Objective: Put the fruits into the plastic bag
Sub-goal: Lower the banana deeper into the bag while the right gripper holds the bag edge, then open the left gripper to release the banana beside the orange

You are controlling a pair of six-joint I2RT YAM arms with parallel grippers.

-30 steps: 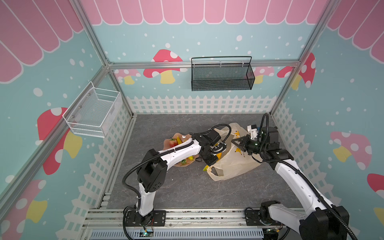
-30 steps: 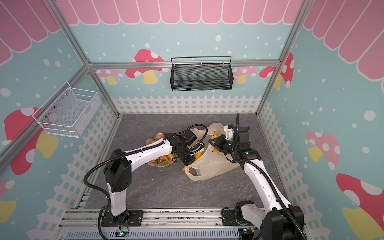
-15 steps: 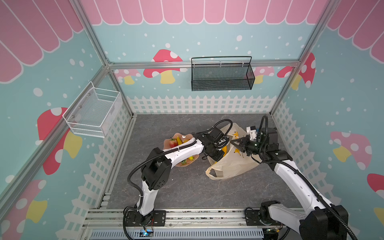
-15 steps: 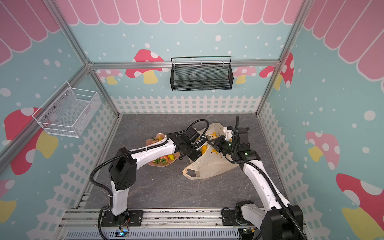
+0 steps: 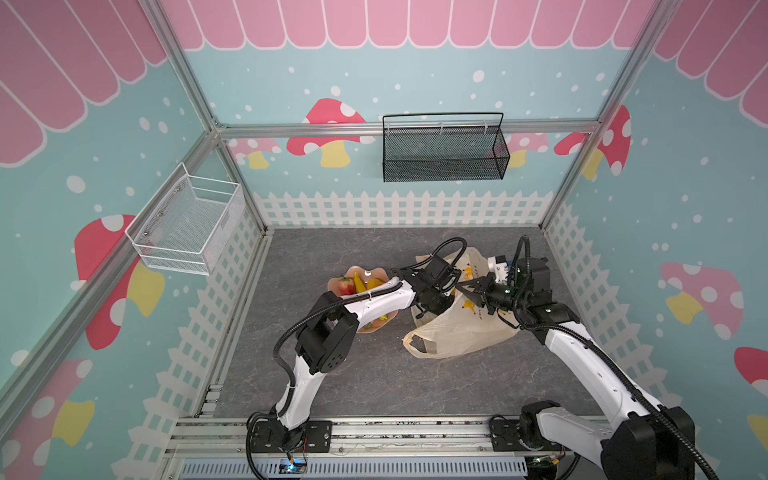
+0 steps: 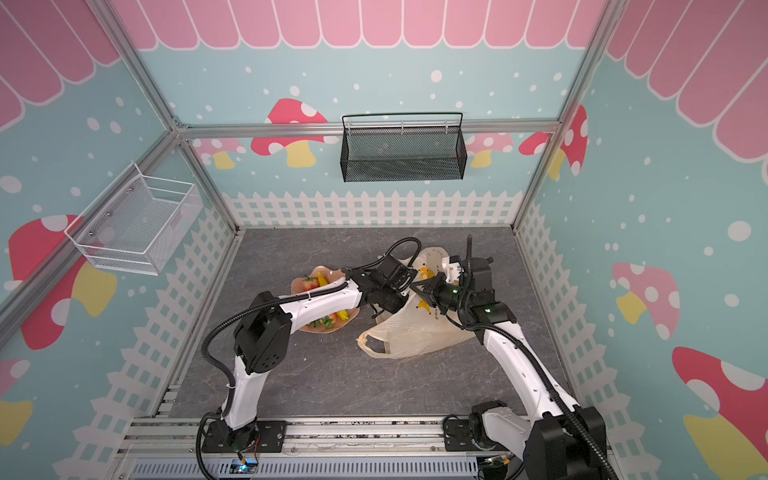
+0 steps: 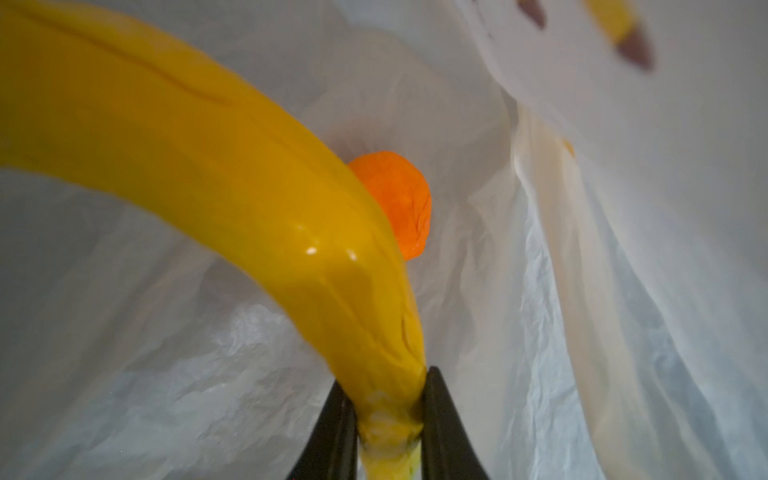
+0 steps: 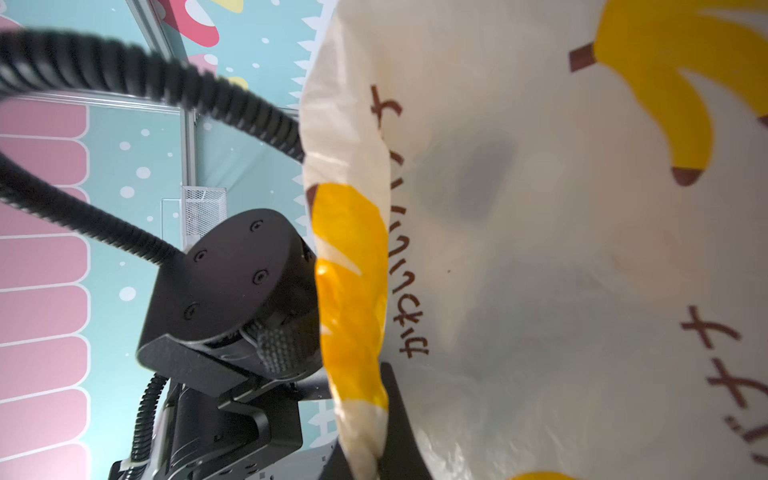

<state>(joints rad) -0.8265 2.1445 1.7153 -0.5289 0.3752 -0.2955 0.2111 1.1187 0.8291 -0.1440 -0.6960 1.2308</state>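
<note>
**Robot test cell dressed up like a toy garden**

Pretty clearly a lab rig, not anyone's home. It's a box of bare aluminium frame [image 5: 552, 126] with printed wall panels [image 5: 415, 62]: cartoon mushrooms, pink awning scallops, a flat white picket fence [image 5: 399, 208]. A left arm [image 5: 374, 301] and a right arm [image 5: 582, 353] are bolted to a metal rail [image 5: 415, 436] at the front edge of a grey stone-look surface [image 5: 374, 382]. A black mesh basket [image 5: 444, 153] and a white wire basket [image 5: 187, 226] hang on the walls.
</note>
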